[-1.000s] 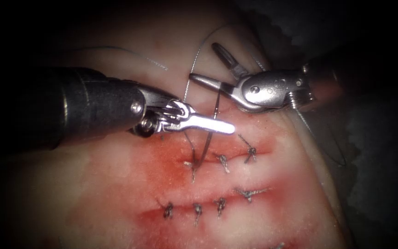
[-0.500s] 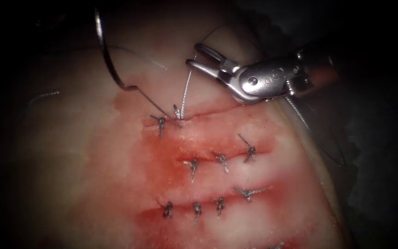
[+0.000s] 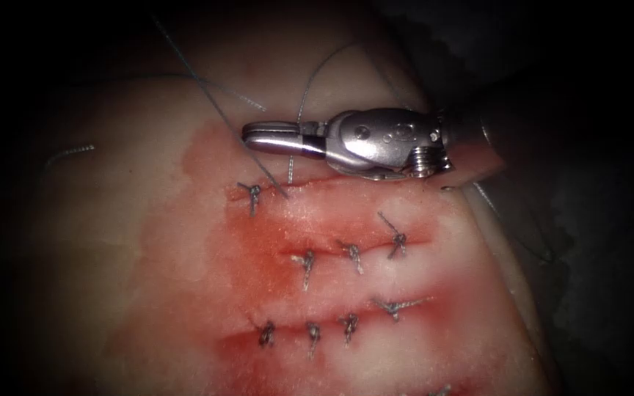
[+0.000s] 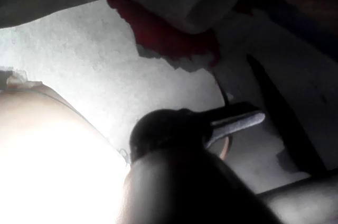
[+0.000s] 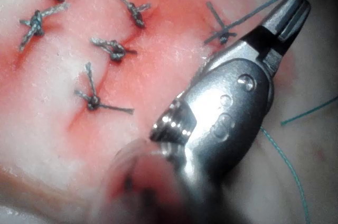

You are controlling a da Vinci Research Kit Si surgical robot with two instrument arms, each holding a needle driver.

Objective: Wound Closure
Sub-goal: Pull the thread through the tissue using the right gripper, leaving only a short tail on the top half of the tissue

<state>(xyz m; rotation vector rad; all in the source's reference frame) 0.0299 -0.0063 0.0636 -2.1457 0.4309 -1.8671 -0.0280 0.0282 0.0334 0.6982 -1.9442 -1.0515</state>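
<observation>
The thread is thin and grey-green. One strand drops from above, crosses the jaws of the right tool and meets the topmost cut just right of a knotted stitch. A second strand slants in from the upper left to the same spot. The right tool is smooth bright steel with a riveted wrist and lies level just above the cut, pointing left. Its jaws are pressed together and seem to pinch the thread; the right wrist view shows them closed with the strand passing across them.

I cannot tell where the needle lies.

The tissue is pale, moist and glossy, stained with red fluid around the cuts. Two lower cuts carry rows of dark knots with short frayed tails. A loose bit of thread rests well to the left.

In the left wrist view the left tool is dark over rough grey cloth; what it holds cannot be made out.
</observation>
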